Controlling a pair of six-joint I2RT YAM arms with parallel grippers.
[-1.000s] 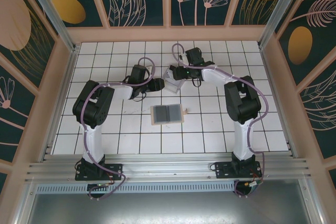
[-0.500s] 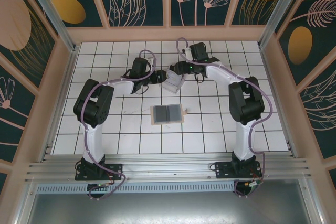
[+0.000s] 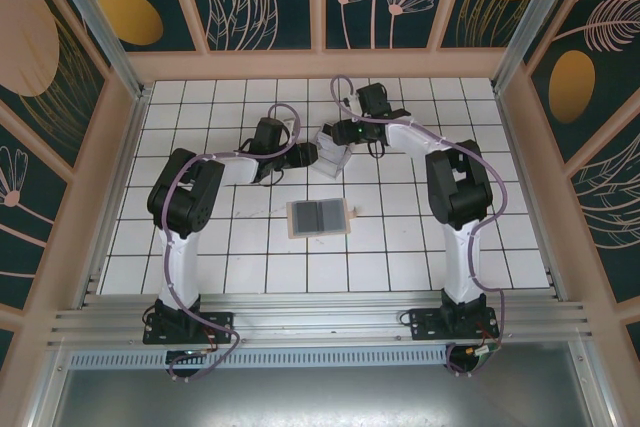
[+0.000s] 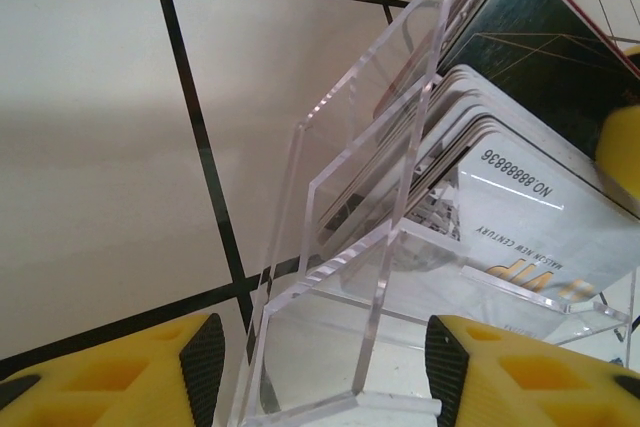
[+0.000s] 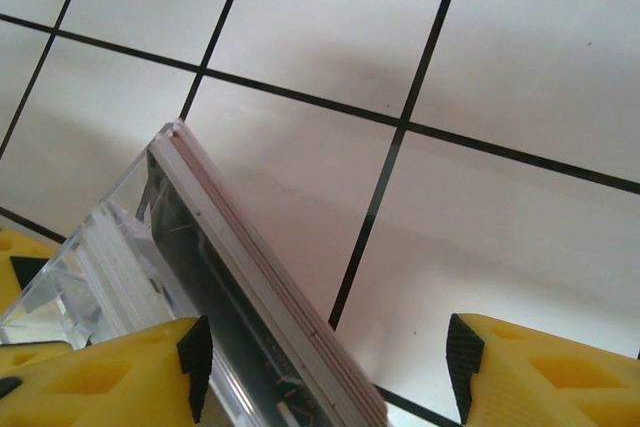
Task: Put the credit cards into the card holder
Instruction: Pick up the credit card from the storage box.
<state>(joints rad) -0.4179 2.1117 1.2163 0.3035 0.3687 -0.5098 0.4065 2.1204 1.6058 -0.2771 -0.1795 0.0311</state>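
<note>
Several credit cards [image 4: 520,227], pale grey ones and a dark one [image 4: 545,57], stand upright in a clear acrylic rack [image 4: 370,247] at the table's far middle [image 3: 330,150]. My left gripper [image 4: 325,367] is open and straddles the rack's near end, with a slim gap at its left pad. From the other side, my right gripper [image 5: 330,357] is open with the edge of the card stack [image 5: 260,277] between its fingers. Both grippers meet at the rack in the top view, the left [image 3: 305,154] and the right [image 3: 342,135]. The tan card holder [image 3: 296,219] lies flat nearer me, apart from both.
The white tiled table [image 3: 400,237] is ringed by a raised wooden frame [image 3: 320,65]. The card holder's face carries a dark grey panel [image 3: 320,216]. Both arm bases [image 3: 185,322] sit at the near edge.
The right gripper has drawn back slightly over the rack and its jaws have narrowed a little. The left gripper has stayed at the rack's left end.
</note>
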